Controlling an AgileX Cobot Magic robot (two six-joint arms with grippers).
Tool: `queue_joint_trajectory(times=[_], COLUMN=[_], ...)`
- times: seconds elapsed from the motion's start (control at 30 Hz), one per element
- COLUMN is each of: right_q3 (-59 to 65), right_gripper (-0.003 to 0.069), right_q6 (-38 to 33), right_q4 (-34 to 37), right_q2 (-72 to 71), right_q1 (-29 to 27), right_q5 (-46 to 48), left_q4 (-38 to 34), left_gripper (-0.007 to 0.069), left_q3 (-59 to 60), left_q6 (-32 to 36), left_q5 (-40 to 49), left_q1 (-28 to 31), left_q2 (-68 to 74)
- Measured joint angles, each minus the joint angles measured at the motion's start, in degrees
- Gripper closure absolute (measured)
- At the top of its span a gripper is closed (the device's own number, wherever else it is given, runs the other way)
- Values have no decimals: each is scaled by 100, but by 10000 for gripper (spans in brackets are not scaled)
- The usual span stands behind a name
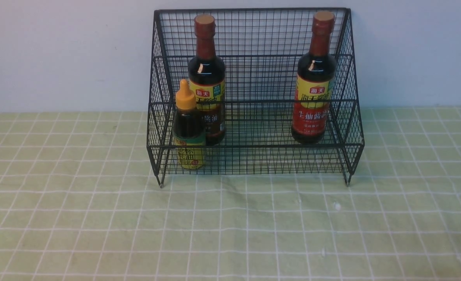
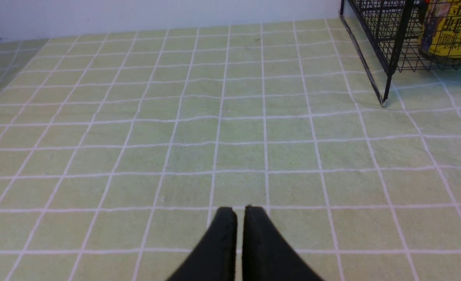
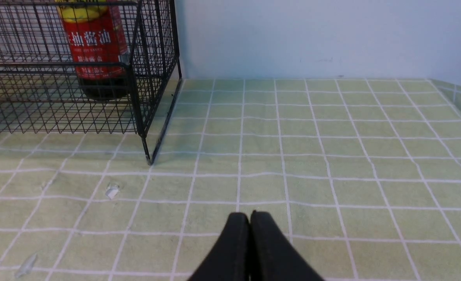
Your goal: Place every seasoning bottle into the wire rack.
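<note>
Three seasoning bottles stand upright in the wire rack (image 1: 254,78): two tall on its upper tier, the short one (image 1: 188,128) below, so I judge loading done. Left gripper (image 2: 240,212) and right gripper (image 3: 250,218) rest pinched together, empty, well clear of the rack.

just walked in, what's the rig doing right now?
Nothing is being handled. All three seasoning bottles stand upright in the wire rack: the short orange-capped bottle on the lower front tier, the tall brown-label bottle just behind it, the tall red-label bottle on the robot's right. The left gripper and right gripper are shut and empty over the green checked tablecloth.
</note>
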Motion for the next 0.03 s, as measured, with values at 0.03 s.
queue_joint_trajectory(times=[0.03], right_q3=[0], right_gripper=[673], right_q6=[0], right_q4=[0], right_q2=[0], right_q1=[0], right_q5=[0], left_q4=[0], left_gripper=[617], left_q3=[0], left_q6=[0], left_q5=[0], left_q1=[0], left_q2=[0])
